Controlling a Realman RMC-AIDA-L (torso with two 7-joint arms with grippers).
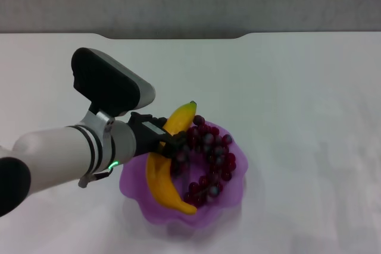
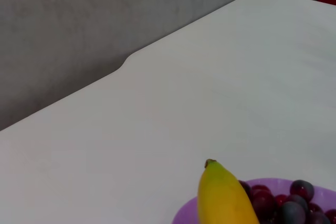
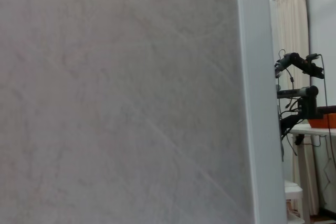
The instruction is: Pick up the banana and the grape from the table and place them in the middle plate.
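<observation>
Only the grapes lie in the purple plate (image 1: 229,197) near the middle of the table (image 1: 297,87): the banana (image 1: 161,185) above its left side, the grapes (image 1: 211,156) right. The left gripper (image 1: 172,145) sits at the banana; I cannot tell its grip. Only withdrawal seems left, after letting go of the banana if it is still held.

One banana (image 1: 162,179), one grape (image 1: 208,159) bunch, one plate (image 1: 229,200).
</observation>
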